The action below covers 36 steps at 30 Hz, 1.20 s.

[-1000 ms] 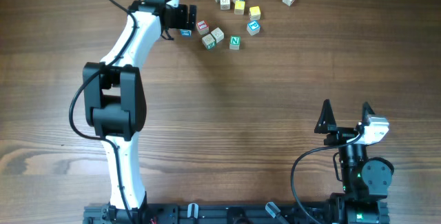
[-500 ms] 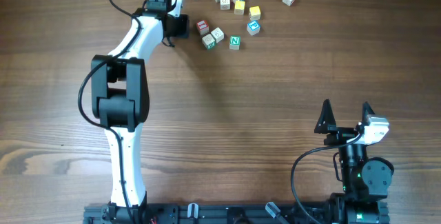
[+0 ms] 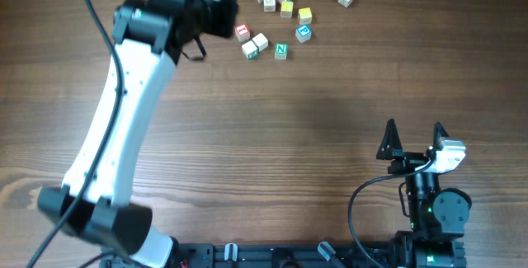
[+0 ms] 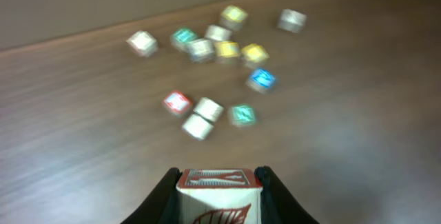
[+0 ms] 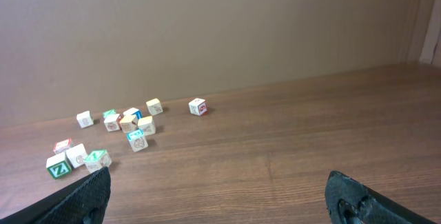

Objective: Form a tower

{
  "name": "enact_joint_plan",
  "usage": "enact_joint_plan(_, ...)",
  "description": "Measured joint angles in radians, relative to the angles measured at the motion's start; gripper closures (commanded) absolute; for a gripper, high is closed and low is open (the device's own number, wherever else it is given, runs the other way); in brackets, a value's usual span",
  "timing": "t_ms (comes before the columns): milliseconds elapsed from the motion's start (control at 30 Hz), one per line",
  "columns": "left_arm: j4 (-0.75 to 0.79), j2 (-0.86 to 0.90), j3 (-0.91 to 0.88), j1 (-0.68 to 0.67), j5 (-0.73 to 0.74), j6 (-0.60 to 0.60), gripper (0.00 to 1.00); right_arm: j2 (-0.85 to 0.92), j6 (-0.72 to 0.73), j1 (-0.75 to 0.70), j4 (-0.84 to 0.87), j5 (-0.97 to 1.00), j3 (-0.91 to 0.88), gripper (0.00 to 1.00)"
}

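Tower: none is seen standing yet; every cube in view lies single, so the stack is judged not begun.
Left gripper (image 4: 219, 180): closed narrowly on a red-lettered cube (image 4: 219, 195), with one finger pressed to each side face.
Reason for the grip: opposite flat faces are clamped so that the cube is kept square and level, as stacking would require.
Place of the held cube: over the far left part of the table (image 3: 330, 103), near the loose cubes (image 3: 280, 8); it is well clear of the wood.
Loose cubes: scattered in a close cluster near the far edge, some touching, none atop another.
Right gripper (image 5: 217, 186): spread wide with nothing between its fingers, kept at the near right, well apart from the cubes.
Next move, as judged: a bare patch is needed where the held cube can be set flat as a base.
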Motion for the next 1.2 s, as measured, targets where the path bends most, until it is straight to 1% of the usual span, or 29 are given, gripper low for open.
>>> enact_joint_plan(67,-0.101,-0.025,0.008,-0.084,0.007,-0.009,0.85,0.0,0.0,0.0,0.0,0.0,0.0,0.0)
enact_joint_plan(133,-0.246,0.014,0.004,-0.152,0.007,-0.011,0.85,0.0,0.0,0.0,0.0,0.0,0.0,0.0)
enact_joint_plan(167,-0.277,0.038,0.0,-0.172,0.007,-0.013,0.83,0.0,0.0,0.0,0.0,0.0,0.0,0.0)
enact_joint_plan(333,-0.446,0.196,-0.002,-0.186,0.007,-0.033,0.86,0.0,0.0,0.0,0.0,0.0,0.0,0.0)
enact_joint_plan(367,-0.466,0.24,0.001,-0.186,0.006,-0.034,0.85,0.0,0.0,0.0,0.0,0.0,0.0,0.0)
enact_joint_plan(500,-0.528,0.507,0.0,-0.187,0.011,-0.04,0.89,0.0,0.0,0.0,0.0,0.0,0.0,0.0)
enact_joint_plan(533,-0.536,0.588,-0.006,-0.191,0.011,-0.04,0.87,0.0,0.0,0.0,0.0,0.0,0.0,0.0)
enact_joint_plan(567,-0.539,0.616,-0.006,-0.195,0.012,-0.04,0.83,0.0,0.0,0.0,0.0,0.0,0.0,0.0)
enact_joint_plan(600,-0.538,0.643,-0.006,-0.204,0.017,-0.04,0.71,0.0,0.0,0.0,0.0,0.0,0.0,0.0)
enact_joint_plan(633,-0.552,0.683,-0.003,-0.226,0.024,-0.04,0.62,0.0,0.0,0.0,0.0,0.0,0.0,0.0)
enact_joint_plan(700,-0.526,0.682,-0.003,-0.249,0.034,-0.05,0.43,0.0,0.0,0.0,0.0,0.0,0.0,0.0)
enact_joint_plan(733,-0.514,0.681,-0.001,-0.26,0.042,-0.056,0.37,0.0,0.0,0.0,0.0,0.0,0.0,0.0)
enact_joint_plan(767,-0.497,0.676,0.0,-0.271,0.047,-0.056,0.27,0.0,0.0,0.0,0.0,0.0,0.0,0.0)
enact_joint_plan(833,-0.452,0.661,0.002,-0.296,0.063,-0.069,0.2,0.0,0.0,0.0,0.0,0.0,0.0,0.0)
enact_joint_plan(867,-0.433,0.657,0.003,-0.303,0.063,-0.072,0.08,0.0,0.0,0.0,0.0,0.0,0.0,0.0)
enact_joint_plan(933,-0.414,0.651,0.006,-0.31,0.073,-0.076,0.03,0.0,0.0,0.0,0.0,0.0,0.0,0.0)
enact_joint_plan(967,-0.397,0.649,0.016,-0.313,0.074,-0.074,0.05,0.0,0.0,0.0,0.0,0.0,0.0,0.0)
enact_joint_plan(1000,-0.395,0.649,0.023,-0.313,0.075,-0.074,0.1,0.0,0.0,0.0,0.0,0.0,0.0,0.0)
enact_joint_plan(1033,-0.39,0.649,0.027,-0.312,0.073,-0.072,0.11,0.0,0.0,0.0,0.0,0.0,0.0,0.0)
enact_joint_plan(1100,-0.379,0.652,0.039,-0.307,0.069,-0.067,0.09,0.0,0.0,0.0,0.0,0.0,0.0,0.0)
enact_joint_plan(1200,-0.411,0.658,0.04,-0.304,0.043,-0.062,0.1,0.0,0.0,0.0,0.0,0.0,0.0,0.0)
